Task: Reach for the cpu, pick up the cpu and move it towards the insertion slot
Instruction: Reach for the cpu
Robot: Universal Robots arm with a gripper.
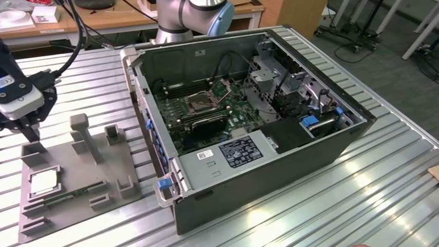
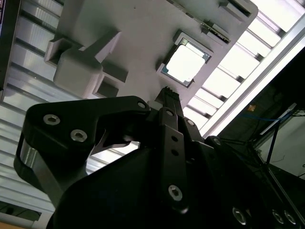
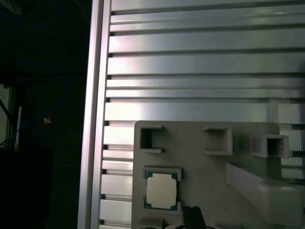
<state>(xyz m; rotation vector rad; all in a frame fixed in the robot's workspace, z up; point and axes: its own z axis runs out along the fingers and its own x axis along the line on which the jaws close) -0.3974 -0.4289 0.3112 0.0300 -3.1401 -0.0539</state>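
The cpu, a pale silvery square chip, lies flat in a framed pocket of a grey fixture plate at the exterior view's left. Both wrist views show the cpu in that pocket. My gripper hangs above the plate's far corner, a short way from the chip, with its black fingers closed together and nothing in them. Its tip sits just short of the chip in the second wrist view. The insertion slot, a shiny metal frame around a dark centre, sits on the motherboard inside the open computer case.
The open computer case fills the middle of the slatted metal table. The fixture plate carries upright posts and a green memory stick beside the chip. The arm's base stands behind the case. The table edge runs close to the plate.
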